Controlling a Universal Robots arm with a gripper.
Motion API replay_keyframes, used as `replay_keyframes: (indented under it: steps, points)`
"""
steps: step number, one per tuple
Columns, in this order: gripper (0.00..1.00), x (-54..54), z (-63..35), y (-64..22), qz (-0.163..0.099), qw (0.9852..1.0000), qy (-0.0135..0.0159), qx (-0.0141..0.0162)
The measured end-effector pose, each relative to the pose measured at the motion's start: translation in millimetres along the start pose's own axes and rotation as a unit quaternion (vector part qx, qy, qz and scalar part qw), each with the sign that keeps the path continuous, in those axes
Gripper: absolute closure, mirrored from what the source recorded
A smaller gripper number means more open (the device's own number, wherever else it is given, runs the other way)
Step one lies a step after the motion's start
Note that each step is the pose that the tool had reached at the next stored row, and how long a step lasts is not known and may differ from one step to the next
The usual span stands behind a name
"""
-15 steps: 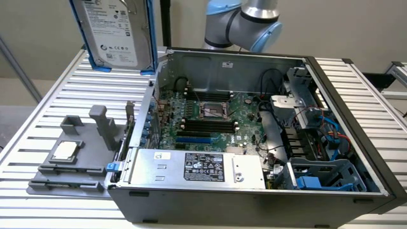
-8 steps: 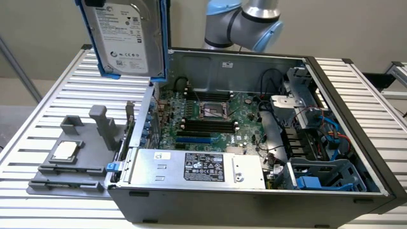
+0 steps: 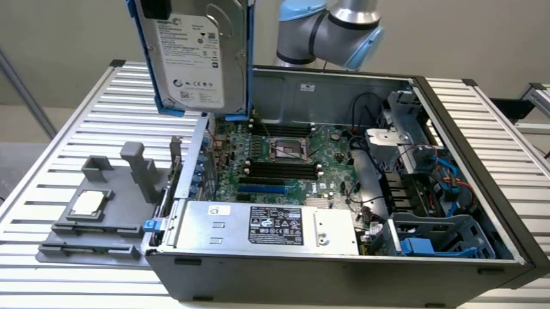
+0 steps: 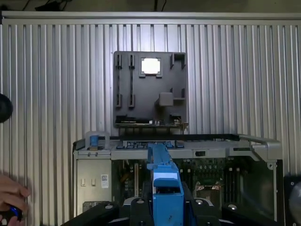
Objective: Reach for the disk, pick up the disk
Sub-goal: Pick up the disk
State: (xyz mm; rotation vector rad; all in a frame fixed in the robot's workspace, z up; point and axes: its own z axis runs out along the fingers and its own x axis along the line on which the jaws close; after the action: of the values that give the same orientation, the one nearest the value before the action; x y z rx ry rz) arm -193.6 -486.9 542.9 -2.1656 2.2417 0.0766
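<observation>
The disk, a silver-grey hard drive with a white label and blue carrier rails, hangs upright in the air above the back left corner of the open computer case. In the wrist view I see it edge-on as a blue rail. My gripper is shut on the disk, with a black finger on each side of the rail. The disk is clear of the case and touches nothing below it.
The case lies open on a slatted metal table, with the motherboard and a silver box with a black label inside. A grey fixture holding a small square chip sits at the exterior view's left. A hand is at the wrist view's edge.
</observation>
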Motion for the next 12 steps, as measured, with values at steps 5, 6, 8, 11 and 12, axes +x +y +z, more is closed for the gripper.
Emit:
replay_keyframes:
  steps: [5,6,8,11,12]
  points:
    - [0.67,8.6,0.1,-20.1,0.0,1.0,-0.0001,0.0]
    - [0.67,10.1,0.1,-24.2,0.0,1.0,-0.0001,0.0]
    - [0.67,13.0,0.1,-32.5,0.0,1.0,-0.0001,0.0]
    - [0.67,16.8,0.6,-46.4,0.0,1.0,-0.0001,0.0]
    - [0.67,17.9,0.7,-50.7,0.0,1.0,0.0,0.0]
